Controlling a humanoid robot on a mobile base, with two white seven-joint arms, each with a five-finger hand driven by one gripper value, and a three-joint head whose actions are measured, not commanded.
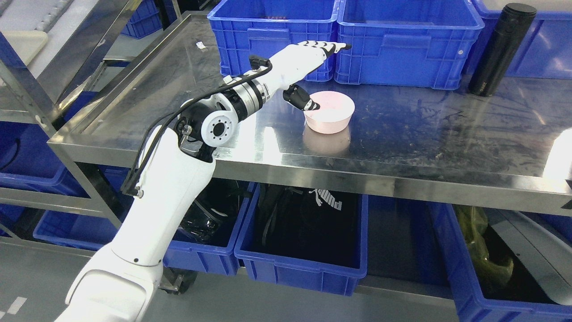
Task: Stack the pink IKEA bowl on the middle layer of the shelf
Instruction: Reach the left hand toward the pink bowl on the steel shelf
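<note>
A pink bowl [330, 112] stands upright on the steel shelf [187, 94], near its front middle. My left hand [322, 74] reaches over the shelf from the lower left and hovers at the bowl's left rim. Its fingers [333, 46] are stretched out flat above and behind the bowl. The black thumb tip [308, 104] points down at the bowl's left rim, touching or nearly touching it. Nothing is grasped. The right arm does not show.
Two blue crates [272, 31] [402, 40] stand at the back of the shelf behind the bowl. A black flask [500, 49] stands upright at the back right. Below the shelf are several blue bins [304, 264] with dark bags.
</note>
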